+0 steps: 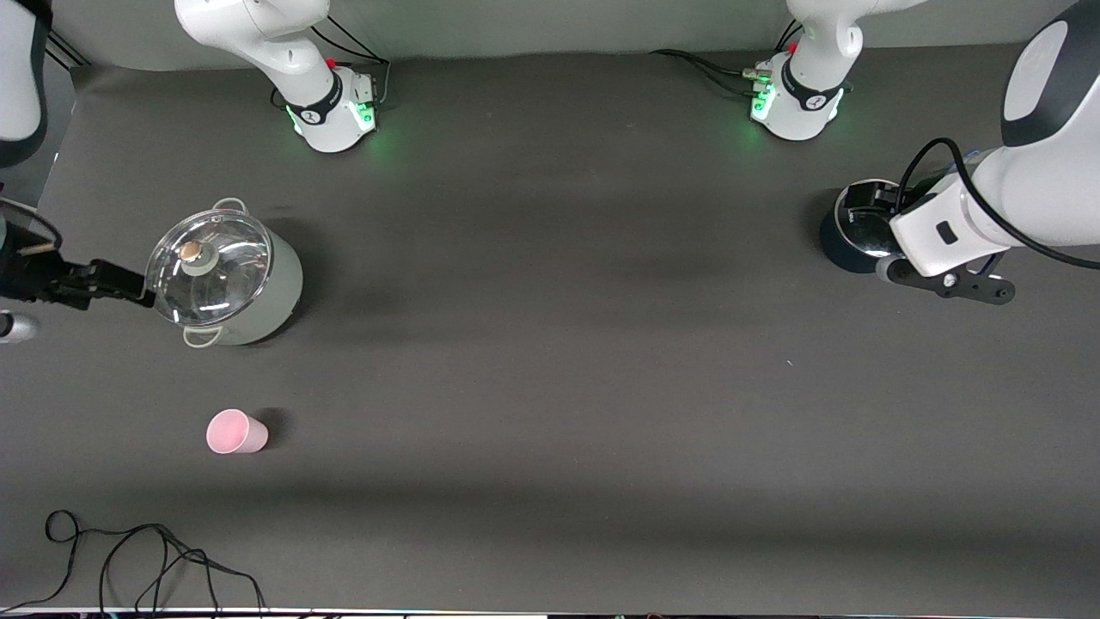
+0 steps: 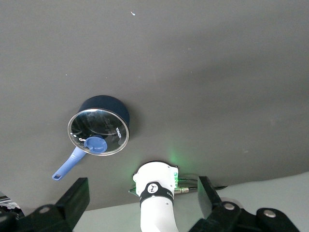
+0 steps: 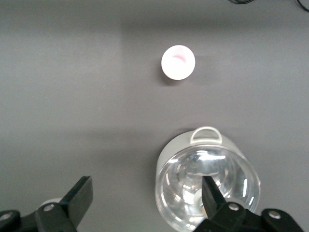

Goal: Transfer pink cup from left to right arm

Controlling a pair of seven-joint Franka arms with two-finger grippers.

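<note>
Pink cup [image 1: 236, 432] upright on table [image 1: 550, 387], nearer front camera than lidded pot [image 1: 225, 275]. Left wrist and front views show blue saucepan [image 2: 99, 130]. Right gripper [image 3: 145, 195] and left gripper [image 2: 142, 198] both wide open, empty, clear of cup.

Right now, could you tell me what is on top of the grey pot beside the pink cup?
A glass lid with a round knob covers the grey pot. Reflections on the glass hide whatever is inside.
</note>
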